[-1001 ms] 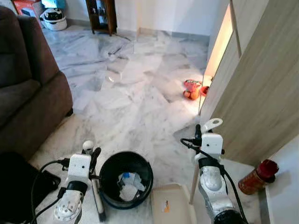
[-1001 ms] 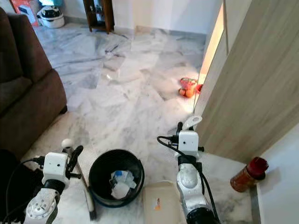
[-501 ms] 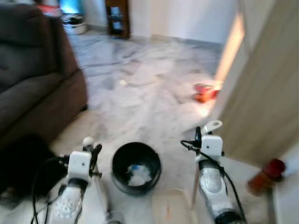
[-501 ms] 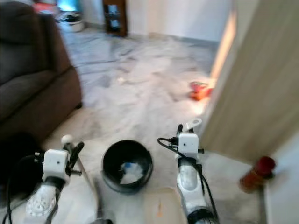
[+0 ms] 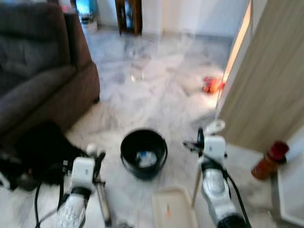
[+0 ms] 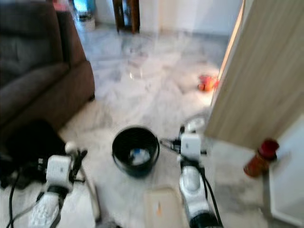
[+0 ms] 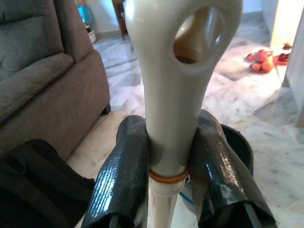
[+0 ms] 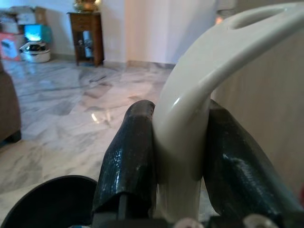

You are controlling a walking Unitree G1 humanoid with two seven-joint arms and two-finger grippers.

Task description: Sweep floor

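My left gripper (image 7: 166, 171) clamps the broom handle (image 7: 175, 85), my right gripper (image 8: 178, 156) the dustpan handle (image 8: 199, 85) — bin (image 5: 143, 151) at twelve o'clock holds scraps; marble floor (image 5: 156, 90) beyond looks unswept.

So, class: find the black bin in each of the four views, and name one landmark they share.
Left eye view: black bin, lower centre, between the arms.
Right eye view: lower centre.
Left wrist view: rim behind the fingers.
Right wrist view: rim, bottom corner.
Shared landmark: brown sofa.
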